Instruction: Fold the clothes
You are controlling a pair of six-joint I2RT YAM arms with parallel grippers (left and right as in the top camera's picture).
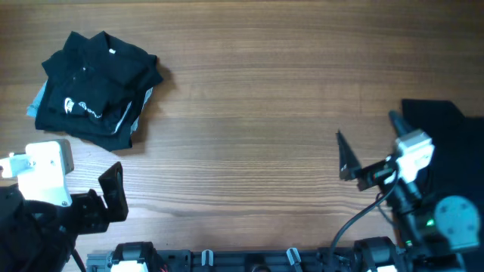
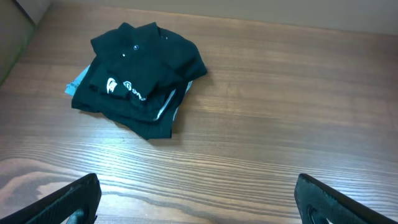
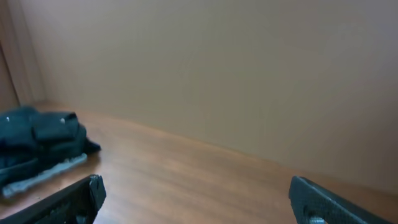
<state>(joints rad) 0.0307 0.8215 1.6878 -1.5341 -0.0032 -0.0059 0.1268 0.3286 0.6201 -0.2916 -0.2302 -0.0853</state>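
The clothes (image 1: 98, 87) lie stacked at 10 o'clock on the counter (image 1: 249, 113), lower layers hidden; a dark shape (image 1: 454, 147) at 3 o'clock is cut off — left claw (image 2: 199, 199) and right claw (image 1: 370, 140) both gape empty.

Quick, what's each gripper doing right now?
Left gripper: open, holding nothing.
Right gripper: open, holding nothing.

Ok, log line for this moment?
left end effector open, empty | right end effector open, empty | folded clothes stacked far left on table | black cloth at right edge
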